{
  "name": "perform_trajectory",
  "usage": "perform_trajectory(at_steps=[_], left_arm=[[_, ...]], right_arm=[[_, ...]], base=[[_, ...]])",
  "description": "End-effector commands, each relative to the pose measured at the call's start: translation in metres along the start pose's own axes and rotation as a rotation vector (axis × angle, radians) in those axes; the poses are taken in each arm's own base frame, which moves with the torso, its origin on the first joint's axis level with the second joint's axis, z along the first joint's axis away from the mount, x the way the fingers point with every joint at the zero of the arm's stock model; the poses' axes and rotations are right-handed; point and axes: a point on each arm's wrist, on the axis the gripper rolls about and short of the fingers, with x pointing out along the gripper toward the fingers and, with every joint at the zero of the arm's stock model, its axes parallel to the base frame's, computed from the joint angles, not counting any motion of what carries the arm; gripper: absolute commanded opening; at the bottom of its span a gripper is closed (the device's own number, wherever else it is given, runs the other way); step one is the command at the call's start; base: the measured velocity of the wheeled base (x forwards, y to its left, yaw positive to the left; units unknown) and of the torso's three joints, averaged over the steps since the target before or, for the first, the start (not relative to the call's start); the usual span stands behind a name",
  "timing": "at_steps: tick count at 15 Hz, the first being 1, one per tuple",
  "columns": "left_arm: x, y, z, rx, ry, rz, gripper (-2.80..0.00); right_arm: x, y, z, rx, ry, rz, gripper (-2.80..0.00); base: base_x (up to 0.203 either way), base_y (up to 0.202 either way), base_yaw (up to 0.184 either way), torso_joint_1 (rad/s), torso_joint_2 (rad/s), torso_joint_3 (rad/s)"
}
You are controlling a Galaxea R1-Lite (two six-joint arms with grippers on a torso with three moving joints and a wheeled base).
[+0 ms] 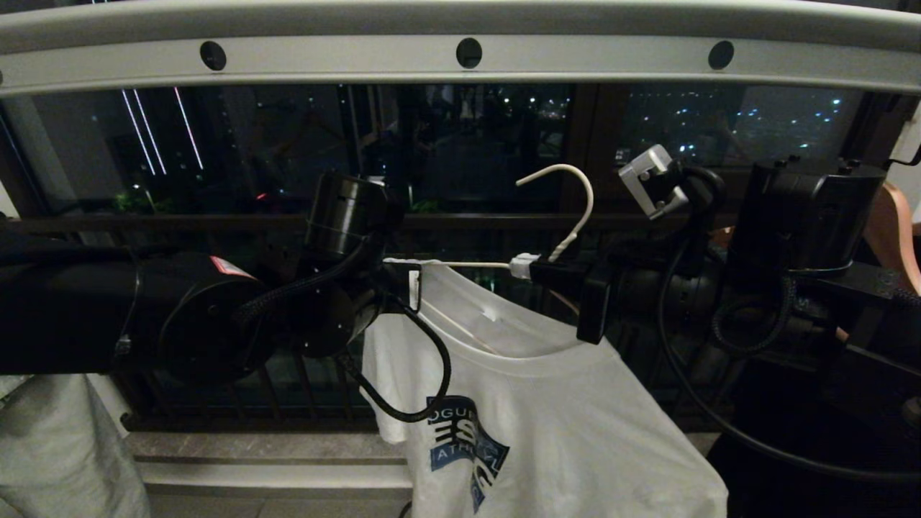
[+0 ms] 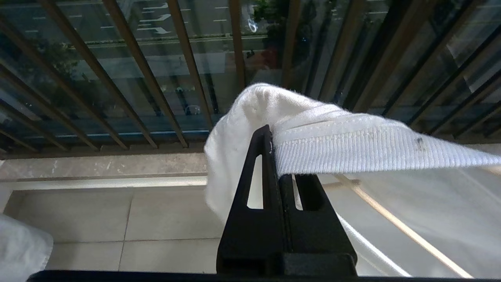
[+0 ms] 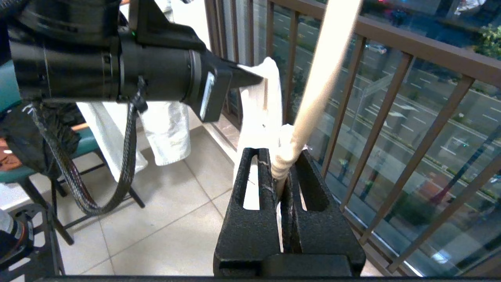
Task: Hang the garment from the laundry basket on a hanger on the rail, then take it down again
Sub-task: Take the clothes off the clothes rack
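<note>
The white garment (image 1: 561, 417) with its dark blue chest print hangs on the thin white wire hanger (image 1: 583, 194). The hanger's hook is in the air below the pale rail (image 1: 460, 57) and does not touch it. My right gripper (image 1: 536, 270) is shut on the hanger's twisted neck (image 3: 282, 164). My left gripper (image 1: 414, 284) is shut on the garment's ribbed collar edge (image 2: 352, 149) at the left shoulder, and the cloth is pinched between the black fingers (image 2: 262, 156). In the right wrist view the left arm (image 3: 156, 66) reaches to the garment (image 3: 260, 109). The laundry basket is out of view.
A dark brown railing of vertical bars (image 2: 148, 78) and window glass stand close behind the garment. A brown wooden hanger (image 1: 892, 230) is at the far right. Pale cloth (image 1: 50, 446) hangs at the lower left. A chair (image 3: 23, 172) stands on, and a white towel (image 3: 168, 129) hangs above, the tiled floor.
</note>
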Motion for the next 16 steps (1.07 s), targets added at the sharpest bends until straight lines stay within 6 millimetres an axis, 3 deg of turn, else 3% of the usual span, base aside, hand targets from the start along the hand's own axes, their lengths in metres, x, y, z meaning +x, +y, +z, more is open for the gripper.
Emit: perform_trajectory(at_steps=[1, 10, 16], left_arm=[[0.002, 0.003, 0.002, -0.009, -0.004, 0.010, -2.80], [0.024, 0.045, 0.015, -0.152, 0.070, -0.231, -2.80], [0.049, 0.069, 0.024, -0.384, 0.121, -0.321, -2.80]], right_arm=[[0.003, -0.001, -0.003, 0.001, 0.009, 0.002, -2.80], [0.021, -0.006, -0.027, 0.026, 0.084, 0.007, -2.80], [0.026, -0.006, -0.034, 0.030, 0.103, 0.010, -2.80]], base=[[0.000, 0.000, 0.000, 0.000, 0.00, 0.000], [0.000, 0.000, 0.000, 0.000, 0.00, 0.000], [0.000, 0.000, 0.000, 0.000, 0.00, 0.000]])
